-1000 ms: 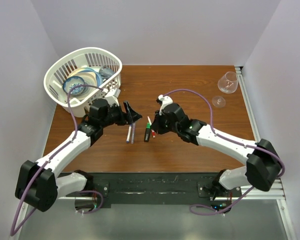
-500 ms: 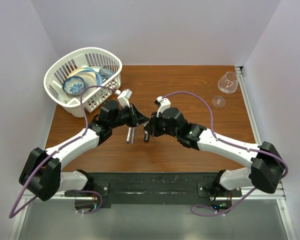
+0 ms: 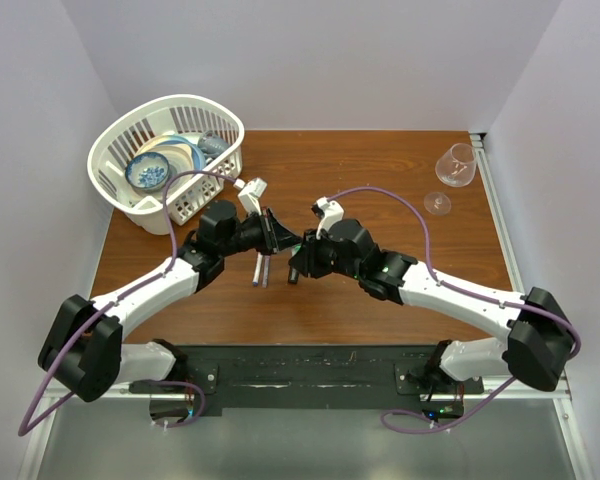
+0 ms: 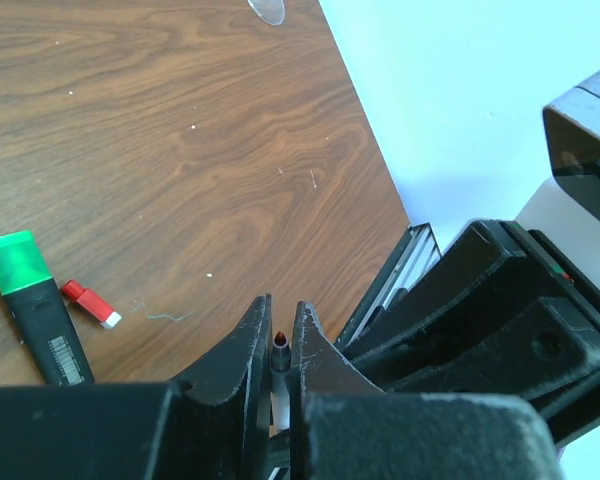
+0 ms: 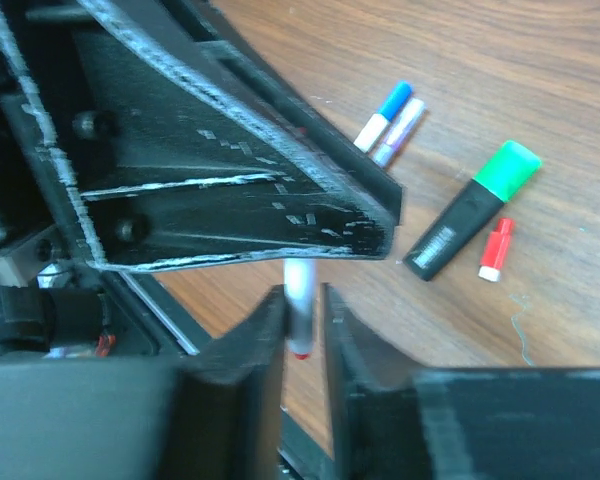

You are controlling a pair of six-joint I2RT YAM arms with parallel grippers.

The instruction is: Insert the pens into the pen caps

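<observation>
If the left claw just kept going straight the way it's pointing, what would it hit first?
Most likely the right gripper: the left gripper, shut on a thin pen, points straight at it, nearly fingertip to fingertip. The exact gap between them is hard to judge.

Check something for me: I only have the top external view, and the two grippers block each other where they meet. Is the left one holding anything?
Observer: Yes. In the left wrist view the left gripper has its jaws closed on a thin pen, its red tip showing between them.
Operator: And the right one?
Observer: Its wrist view shows the right gripper with jaws either side of what looks like the same thin pen; pinching or not, I cannot tell.
Operator: Any loose cap nearby?
Observer: A red cap lies on the table beside the black marker, near its green end.
</observation>
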